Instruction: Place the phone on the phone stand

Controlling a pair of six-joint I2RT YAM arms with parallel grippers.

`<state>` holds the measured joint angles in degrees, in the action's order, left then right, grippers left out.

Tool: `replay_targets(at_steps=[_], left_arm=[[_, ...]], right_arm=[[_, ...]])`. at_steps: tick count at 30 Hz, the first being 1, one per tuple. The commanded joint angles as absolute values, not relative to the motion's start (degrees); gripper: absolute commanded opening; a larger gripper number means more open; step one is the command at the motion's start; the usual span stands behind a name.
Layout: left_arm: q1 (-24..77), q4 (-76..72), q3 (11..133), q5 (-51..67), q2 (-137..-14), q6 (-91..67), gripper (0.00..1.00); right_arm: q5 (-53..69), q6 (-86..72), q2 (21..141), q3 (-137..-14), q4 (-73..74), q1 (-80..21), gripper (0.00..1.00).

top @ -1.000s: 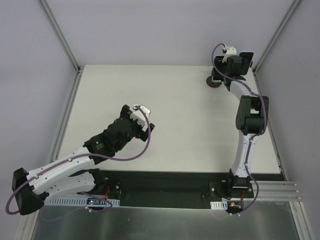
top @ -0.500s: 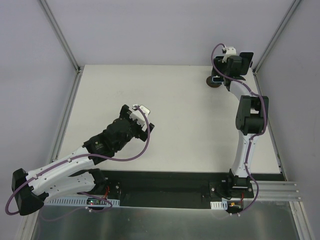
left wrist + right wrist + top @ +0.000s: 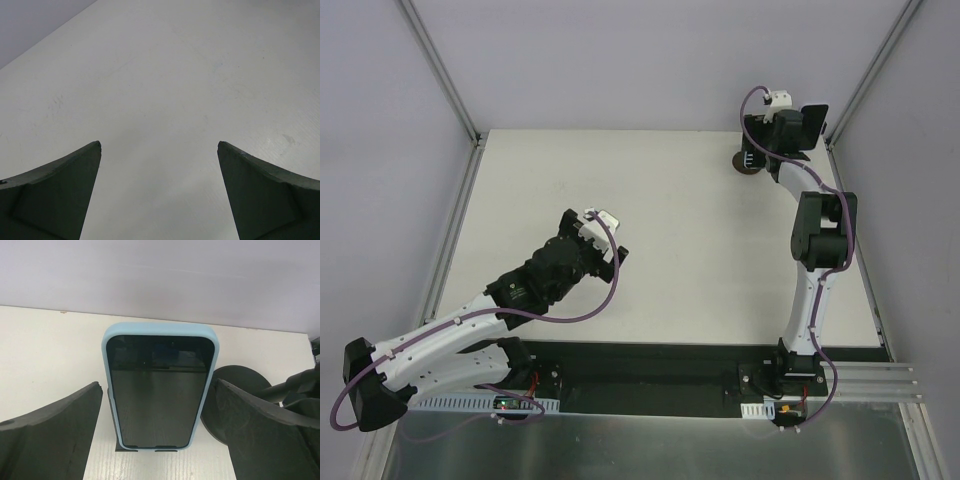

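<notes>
Right gripper [image 3: 160, 384]: jaws wide apart, 1 finger [image 3: 55, 430] on each side of the phone [image 3: 159, 390], just beside its edges, gripping nothing. Phone, pale blue case, stands upright with its dark screen facing the wrist camera, at the table's [image 3: 670, 220] far right corner; the phone stand [image 3: 240, 377] shows its round base behind. Left gripper [image 3: 159, 144]: fully spread over bare table, empty.

- Slim gaps flank the phone [image 3: 159, 390], one toward each finger of the right gripper [image 3: 159, 382].
- Behind the phone: wall [image 3: 160, 280].
- Right of the phone: phone stand [image 3: 240, 377] base.
</notes>
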<state>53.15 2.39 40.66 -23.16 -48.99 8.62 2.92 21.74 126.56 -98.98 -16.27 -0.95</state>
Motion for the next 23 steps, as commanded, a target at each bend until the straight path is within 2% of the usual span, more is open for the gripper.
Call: replay_targets(at_steps=[1, 4, 7, 10, 14, 16, 18, 23], left_arm=[[52.6, 0.8, 41.4, -23.5, -48.2, 9.4, 0.99], [52.6, 0.9, 41.4, -23.6, -48.2, 9.6, 0.99], [52.6, 0.9, 41.5, -23.4, -48.2, 9.5, 0.99], [52.5, 1.1, 41.7, -23.6, -47.9, 9.4, 0.98], [52.6, 1.1, 41.7, -24.2, -47.3, 9.7, 0.98], [52.6, 1.1, 41.6, -24.4, -46.6, 9.8, 0.98], [52.6, 1.1, 41.4, -25.0, -45.5, 9.9, 0.98], [52.5, 0.3, 40.6, -23.8, -40.4, 9.3, 0.99]], right_arm=[[-1.6, 22.9, 119.5, -99.9, -17.8, -1.5, 0.97], [-6.2, 22.4, 115.7, -101.2, -14.3, -1.9, 0.97], [-11.1, 19.8, 111.0, -106.0, -1.5, -3.9, 0.97], [-8.1, 18.3, 103.6, -105.9, 6.0, -7.5, 0.97], [-10.8, 18.0, 87.4, -94.5, 11.0, -16.5, 0.97], [-11.2, 17.5, 80.5, -84.6, 11.8, -19.0, 0.97], [-9.2, 14.5, 68.7, -73.9, 11.4, -21.1, 0.97], [-7.4, 7.2, 40.1, -61.8, 12.6, -22.6, 0.97]])
